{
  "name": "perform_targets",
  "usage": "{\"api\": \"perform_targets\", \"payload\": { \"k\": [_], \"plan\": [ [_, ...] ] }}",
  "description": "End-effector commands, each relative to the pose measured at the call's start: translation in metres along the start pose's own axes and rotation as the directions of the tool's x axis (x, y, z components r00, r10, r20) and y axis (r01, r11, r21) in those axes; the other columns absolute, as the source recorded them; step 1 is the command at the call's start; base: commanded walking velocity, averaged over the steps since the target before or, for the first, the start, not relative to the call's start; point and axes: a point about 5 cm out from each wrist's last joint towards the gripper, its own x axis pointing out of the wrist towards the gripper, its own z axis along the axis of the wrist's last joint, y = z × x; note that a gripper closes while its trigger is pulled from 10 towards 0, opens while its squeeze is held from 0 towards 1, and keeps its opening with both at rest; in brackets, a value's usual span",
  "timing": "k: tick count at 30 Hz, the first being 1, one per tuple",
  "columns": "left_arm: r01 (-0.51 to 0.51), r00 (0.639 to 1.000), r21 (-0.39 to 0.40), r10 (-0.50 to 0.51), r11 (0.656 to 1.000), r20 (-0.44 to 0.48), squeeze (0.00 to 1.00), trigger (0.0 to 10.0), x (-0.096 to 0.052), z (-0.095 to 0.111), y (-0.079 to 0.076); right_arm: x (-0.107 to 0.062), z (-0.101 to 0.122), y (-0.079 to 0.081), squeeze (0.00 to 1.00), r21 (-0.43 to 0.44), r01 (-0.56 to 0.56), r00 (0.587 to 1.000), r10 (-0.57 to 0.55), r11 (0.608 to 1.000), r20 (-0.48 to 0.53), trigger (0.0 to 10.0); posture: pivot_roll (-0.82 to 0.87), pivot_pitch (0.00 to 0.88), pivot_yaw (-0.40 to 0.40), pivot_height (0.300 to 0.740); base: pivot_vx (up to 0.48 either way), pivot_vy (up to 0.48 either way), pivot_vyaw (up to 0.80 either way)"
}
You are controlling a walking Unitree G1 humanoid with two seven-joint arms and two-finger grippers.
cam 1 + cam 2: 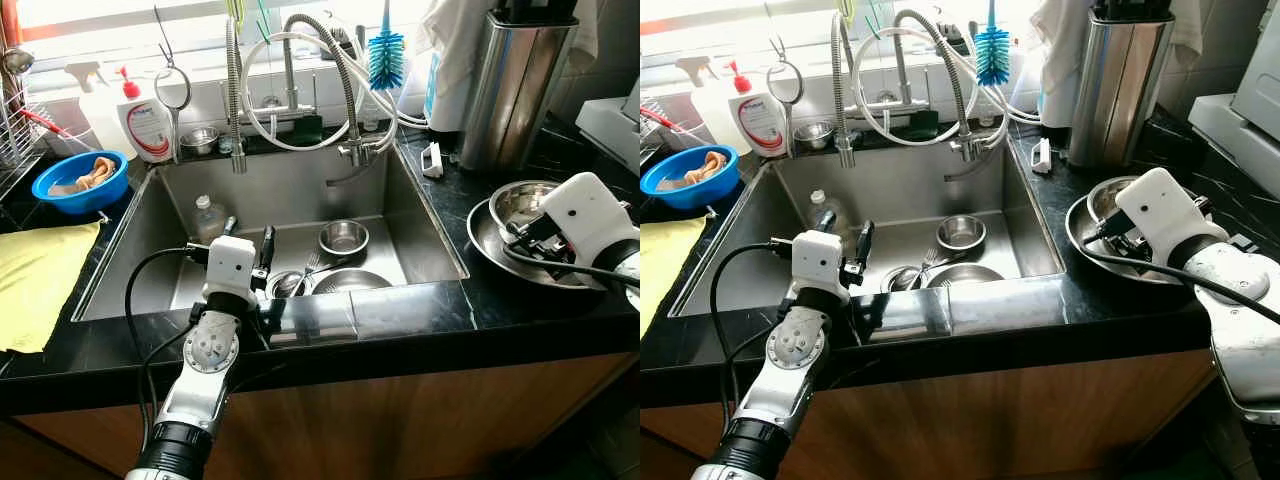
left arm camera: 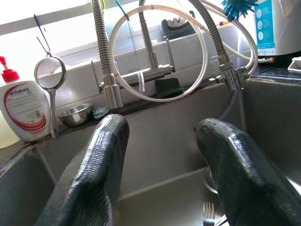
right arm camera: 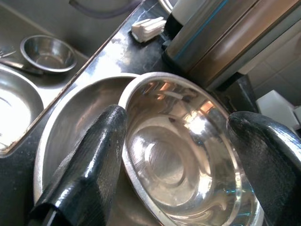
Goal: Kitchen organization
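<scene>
At right of frame, the right gripper (image 3: 171, 155) hangs spread over a steel bowl (image 3: 188, 155): light, slick, best pinched by its rim; the left gripper (image 2: 162, 155) gapes empty.

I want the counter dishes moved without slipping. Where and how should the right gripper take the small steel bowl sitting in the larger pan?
Probably by its rim. The small steel bowl sits tilted inside the larger pan, so its raised edge stands free. The right gripper, open above it, could come from above, one finger inside the bowl and one outside the wall, since the smooth rounded sides give little else to pinch.
</scene>
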Motion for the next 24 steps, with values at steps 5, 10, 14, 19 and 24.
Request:
{"api": "perform_targets", "payload": {
  "k": [5,10,14,19,24],
  "plan": [
    [0.028,1.0,0.023,-0.028,0.999,-0.002,0.0,10.0,0.0,-0.002,0.0,-0.001,0.004,0.006,0.0,-0.025,-0.038,0.999,0.038,0.999,0.0,10.0,-0.24,0.0,0.109,0.74,0.0,0.0,0.0],
    [0.03,1.0,0.025,-0.03,0.999,-0.002,0.0,10.0,-0.001,-0.002,0.001,0.001,0.003,0.01,0.0,-0.024,-0.064,0.998,0.064,0.998,0.0,10.0,-0.23,0.0,0.111,0.74,0.0,0.0,0.0],
    [0.029,1.0,0.025,-0.029,0.999,-0.001,0.0,10.0,-0.001,-0.001,0.002,0.002,0.004,0.011,0.0,-0.027,-0.069,0.998,0.069,0.997,0.0,10.0,-0.23,0.0,0.112,0.74,0.0,0.0,0.0],
    [0.028,1.0,0.024,-0.028,0.999,-0.006,0.0,10.0,-0.002,-0.002,0.002,0.002,-0.002,0.015,0.0,-0.032,-0.085,0.996,0.084,0.996,-0.029,10.0,-0.23,0.0,0.114,0.74,0.0,0.0,0.0],
    [0.028,1.0,0.023,-0.028,0.999,-0.003,0.0,10.0,-0.001,0.0,0.002,0.004,-0.01,0.012,0.0,-0.044,-0.07,0.996,0.067,0.997,-0.06,10.0,-0.23,0.0,0.114,0.74,0.0,0.0,0.0]
  ]
}}
